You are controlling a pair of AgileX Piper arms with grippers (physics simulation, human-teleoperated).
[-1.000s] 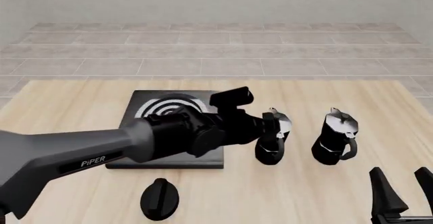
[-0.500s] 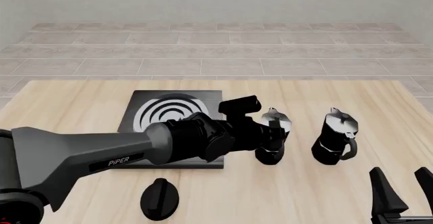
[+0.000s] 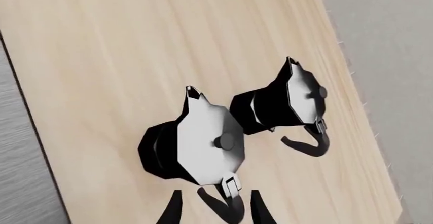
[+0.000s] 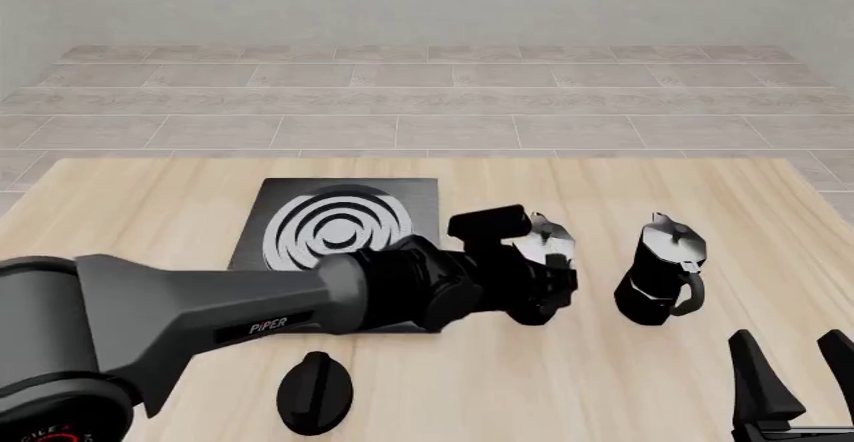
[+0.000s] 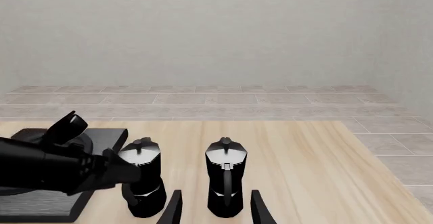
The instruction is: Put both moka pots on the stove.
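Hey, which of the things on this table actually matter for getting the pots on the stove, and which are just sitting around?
Part of the job:
- left moka pot, its handle between the left pincer fingers
- right moka pot, standing free
- stove, no pot on it yet

Just lying about:
- round black knob near the front edge

Pale wood-grain tabletop (image 4: 160, 202) spreads ahead of the left hand (image 4: 554, 277), and its far edge meets a floor of large grey-beige tiles (image 4: 427, 102). Past the tiles, well beyond the hand, a plain light grey wall (image 4: 427, 2) closes the room under soft, even light.
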